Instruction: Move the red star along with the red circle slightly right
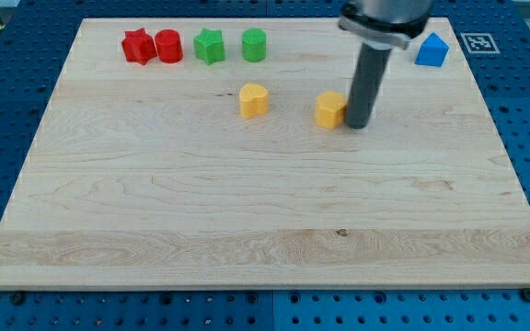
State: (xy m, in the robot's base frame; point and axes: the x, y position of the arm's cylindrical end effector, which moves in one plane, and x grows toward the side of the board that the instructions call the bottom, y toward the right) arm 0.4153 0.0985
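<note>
my tip (358,125) touches a yellow block (330,108), well right of the touching red star (138,46) and red circle (168,46); no pincer shows.

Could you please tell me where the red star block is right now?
The red star block sits near the wooden board's top-left corner, touching the red circle block on its right.

The arm comes in from the view's top, right of centre, its pale grey collar cut off by the frame edge. Below that collar the dark rod (368,83) hangs straight and upright, no tilt to speak of. The tip (358,125) sits down at board level in the upper half of the view.
</note>
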